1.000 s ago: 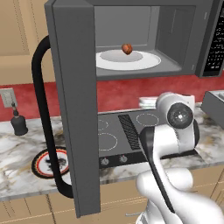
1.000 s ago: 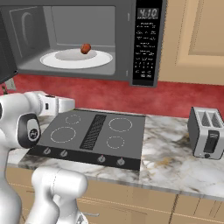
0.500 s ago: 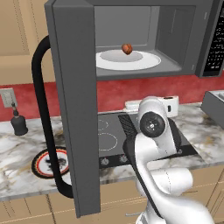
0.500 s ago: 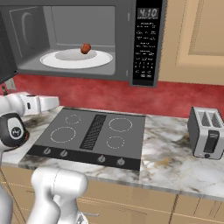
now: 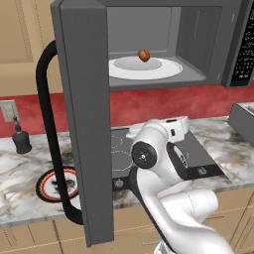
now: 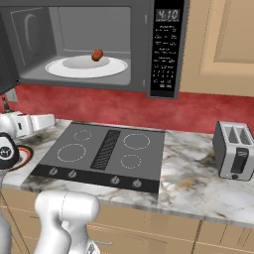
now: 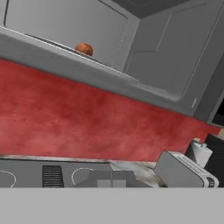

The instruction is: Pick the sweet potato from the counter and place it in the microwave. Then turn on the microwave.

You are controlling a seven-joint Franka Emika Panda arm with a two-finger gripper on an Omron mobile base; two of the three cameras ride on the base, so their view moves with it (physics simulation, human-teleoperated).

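The sweet potato (image 5: 144,55) (image 6: 97,54) (image 7: 84,49), small and reddish-brown, lies on the white turntable (image 5: 149,69) inside the microwave (image 6: 141,20). The microwave door (image 5: 84,124) stands wide open at the left, with its black handle (image 5: 49,124) curving out in front. The button panel (image 6: 165,54) is on the right side. My gripper (image 6: 52,119) (image 5: 184,123) (image 7: 111,179) is shut and holds nothing. It hovers high in front of the microwave, about level with its floor and well apart from the sweet potato. The marble counter (image 6: 193,178) runs under it all.
A dark cooktop (image 6: 109,149) sits in the counter. A red-rimmed plate (image 5: 57,184) (image 6: 22,154) lies at the left behind the open door. A toaster (image 6: 235,156) (image 7: 183,173) stands at the right, and a dark bottle (image 5: 21,139) at the far left by the red backsplash.
The arm has swung left and lower, carrying the shut hand leftward over the cooktop. The sweet potato has stayed on the turntable and the door has stayed open.
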